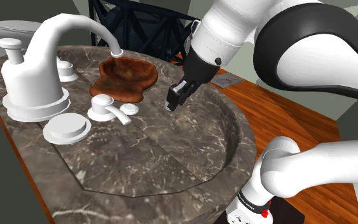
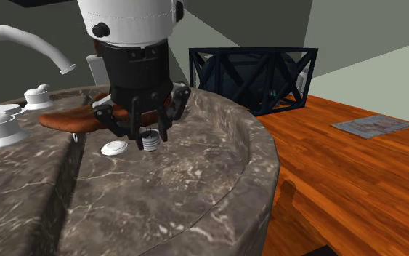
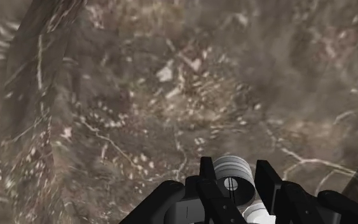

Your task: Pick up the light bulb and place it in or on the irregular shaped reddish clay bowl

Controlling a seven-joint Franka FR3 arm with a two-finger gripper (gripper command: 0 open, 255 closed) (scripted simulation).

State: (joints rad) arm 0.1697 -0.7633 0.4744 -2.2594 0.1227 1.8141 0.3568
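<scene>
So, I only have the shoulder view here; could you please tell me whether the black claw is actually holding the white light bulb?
Observer: Yes. In the wrist view the black claw clasps the white light bulb by the glass above its ribbed screw base.
Operator: Thank you. Which way does that base point?
Observer: In the second exterior view it points down, out below the claw, towards the dark marbled stone sink.
Operator: And how does the target look from there?
Observer: Seen side-on in that view, the irregular reddish-brown bowl is a shallow, low-rimmed dish lying behind the claw.
</scene>
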